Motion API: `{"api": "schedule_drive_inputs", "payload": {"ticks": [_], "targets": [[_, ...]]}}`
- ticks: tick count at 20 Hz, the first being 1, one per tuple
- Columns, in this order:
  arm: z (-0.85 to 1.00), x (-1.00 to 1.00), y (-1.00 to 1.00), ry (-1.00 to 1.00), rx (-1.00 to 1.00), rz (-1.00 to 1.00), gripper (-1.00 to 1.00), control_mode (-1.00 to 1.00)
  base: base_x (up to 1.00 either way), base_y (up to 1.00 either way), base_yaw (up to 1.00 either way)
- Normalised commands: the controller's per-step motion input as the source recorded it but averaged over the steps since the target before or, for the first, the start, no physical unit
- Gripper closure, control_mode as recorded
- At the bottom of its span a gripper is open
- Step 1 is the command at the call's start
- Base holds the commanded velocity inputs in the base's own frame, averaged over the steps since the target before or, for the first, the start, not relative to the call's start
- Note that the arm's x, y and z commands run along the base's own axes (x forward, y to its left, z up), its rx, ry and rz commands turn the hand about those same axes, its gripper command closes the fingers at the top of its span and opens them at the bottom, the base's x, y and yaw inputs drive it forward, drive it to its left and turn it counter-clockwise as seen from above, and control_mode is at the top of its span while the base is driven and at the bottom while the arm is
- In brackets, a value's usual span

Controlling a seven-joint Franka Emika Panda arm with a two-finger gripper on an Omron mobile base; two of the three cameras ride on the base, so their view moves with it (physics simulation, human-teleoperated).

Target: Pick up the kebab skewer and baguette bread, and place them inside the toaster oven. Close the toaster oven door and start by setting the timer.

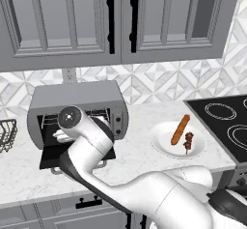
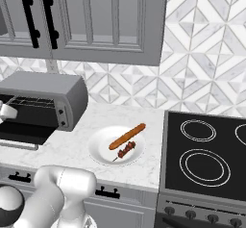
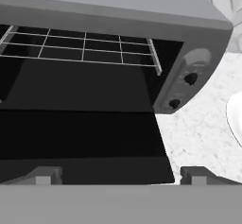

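progress looks early: neither food item has gone into the toaster oven (image 1: 77, 97) yet. the kebab skewer (image 1: 188, 141) and the baguette bread (image 1: 180, 129) both lie on a white plate (image 1: 161, 143) on the marble counter (image 1: 140, 121), to the right of the oven and just left of the black stovetop (image 1: 224, 121). in the right base view the baguette bread (image 2: 127, 135) lies diagonally across the plate (image 2: 98, 150) with the kebab skewer (image 2: 126, 149) just beside it, on the side nearer the counter's front edge.

the toaster oven door (image 1: 50, 156) hangs down open, so the dark interior and the wire rack (image 3: 85, 46) are exposed and ready to receive food (nothing rests on the rack as far as the hand view shows). the knobs on the oven's right-side panel (image 3: 186, 83) are untouched as far as i can judge.

the gripper (image 3: 120, 175) sits right at the oven mouth above the lowered door, its two fingertips (image 3: 42, 175) spread wide and holding nothing. the arm reaches across the front of the oven in the left base view, well apart from the plate.

what is left, by my reading: pick up each item in turn, set both inside on the rack, raise the door shut, then turn the timer knob. that is nearly the whole task; only the open door counts as preparation done.
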Motion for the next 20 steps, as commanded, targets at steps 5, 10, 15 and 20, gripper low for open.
{"api": "schedule_drive_inputs", "payload": {"ticks": [5, 10, 15, 20], "targets": [[-0.12, 0.51, 0.03, -0.23, 0.0, -0.05, -1.0, -1.0, 0.0, 0.0, 0.0], [-0.15, 0.43, 0.06, -0.33, -0.01, 0.0, -1.0, -1.0, 0.0, 0.0, 0.0], [-0.03, 0.16, 0.05, -0.42, 0.0, 0.0, -1.0, -1.0, 0.0, 0.0, 0.0], [-0.03, 0.15, 0.31, -0.29, 0.0, 0.0, -1.0, -1.0, 0.0, 0.0, 0.0]]}}
